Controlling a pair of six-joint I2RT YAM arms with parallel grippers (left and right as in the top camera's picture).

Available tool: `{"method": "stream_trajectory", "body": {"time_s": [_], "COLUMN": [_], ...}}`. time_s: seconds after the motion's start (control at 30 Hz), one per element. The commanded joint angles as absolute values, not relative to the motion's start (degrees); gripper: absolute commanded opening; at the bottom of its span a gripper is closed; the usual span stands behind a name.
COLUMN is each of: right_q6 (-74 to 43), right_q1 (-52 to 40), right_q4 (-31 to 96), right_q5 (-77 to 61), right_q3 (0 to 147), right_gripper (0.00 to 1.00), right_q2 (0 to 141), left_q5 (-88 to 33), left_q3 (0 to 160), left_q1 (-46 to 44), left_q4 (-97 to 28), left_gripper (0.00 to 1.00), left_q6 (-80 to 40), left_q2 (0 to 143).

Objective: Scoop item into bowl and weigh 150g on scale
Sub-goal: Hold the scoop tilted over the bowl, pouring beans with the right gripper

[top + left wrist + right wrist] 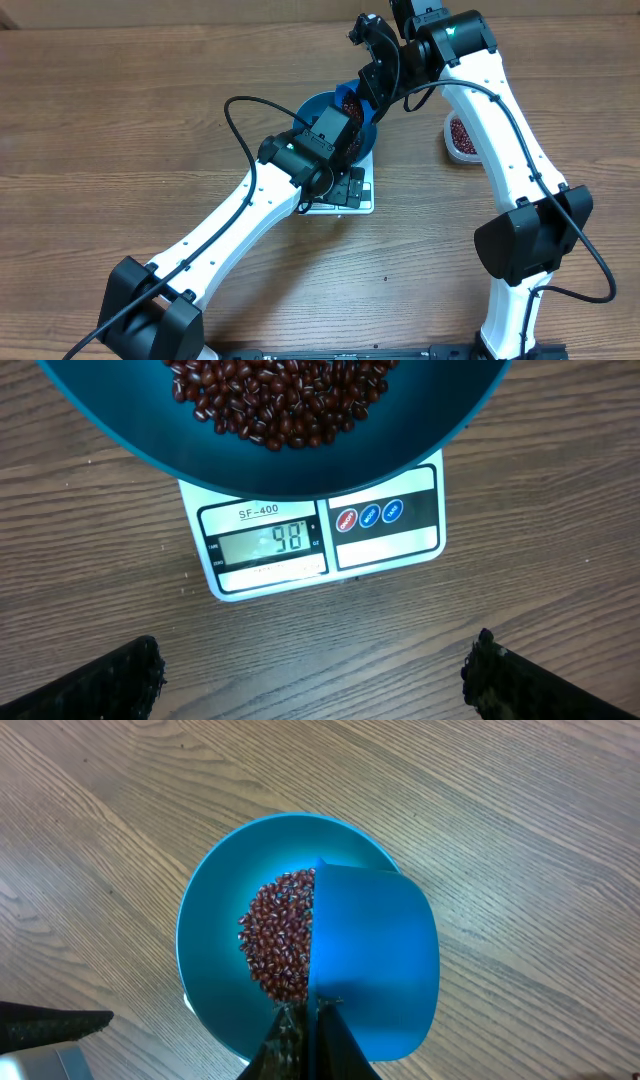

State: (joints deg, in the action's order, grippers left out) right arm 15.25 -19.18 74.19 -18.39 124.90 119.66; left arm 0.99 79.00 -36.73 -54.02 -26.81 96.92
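Two arms converge on the bowl (210,940). It's bright blue and sits on the scale (385,548), overhanging it so only the scale's front panel shows in the left wrist view. The display (265,540) reads 98, with three round buttons (369,515) beside it, one red and two blue. Beans (280,945) lie as a loose dark red-brown pile in the bottom of the bowl, covering only part of the floor, and the blue wall shows all round. The right gripper (305,1040) is clamped on the handle of a small blue scoop (375,960), which hangs over the right half of the bowl and hides that side from the wrist camera. The scoop holds beans, though only a smooth blue face shows in the wrist view. The left gripper (315,660) has jaws spread wide and nothing between them. It hovers over bare table (560,510) just in front of the scale, with black fingers (110,685) at the bottom corners of its own view, not touching scale or bowl. A clear tub (460,135) with more beans sits on the table right of the bowl, apart from it and partly behind the right arm.
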Motion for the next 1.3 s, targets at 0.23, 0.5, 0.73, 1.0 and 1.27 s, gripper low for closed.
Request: {"method": "stream_trajectory", "body": {"time_s": [0.23,0.5,0.73,1.0,1.27], "right_q6": [14.74,16.62,17.61,17.63,17.61], "right_q1": [-19.81,-19.90,-20.03,-20.03,-20.03], "right_q4": [73.32,73.91,74.85,74.83,73.93], "right_q5": [-17.65,-17.54,-18.06,-18.06,-18.06], "right_q3": [126.34,126.32,126.32,126.32,126.96], "right_gripper": [0.04,0.04,0.04,0.04,0.04], "right_q2": [118.96,118.96,118.96,118.96,117.95], "left_q5": [0.58,0.58,0.58,0.58,0.58], "left_q3": [78.46,78.46,78.46,78.46,78.46], "left_q1": [-36.53,-36.53,-36.53,-36.53,-36.53], "left_q4": [-53.91,-53.91,-53.91,-53.91,-53.91], "left_gripper": [1.00,1.00,0.99,1.00,1.00], "left_q6": [-25.74,-25.74,-25.74,-25.74,-25.74], "left_q2": [97.38,97.38,97.38,97.38,97.38]}}
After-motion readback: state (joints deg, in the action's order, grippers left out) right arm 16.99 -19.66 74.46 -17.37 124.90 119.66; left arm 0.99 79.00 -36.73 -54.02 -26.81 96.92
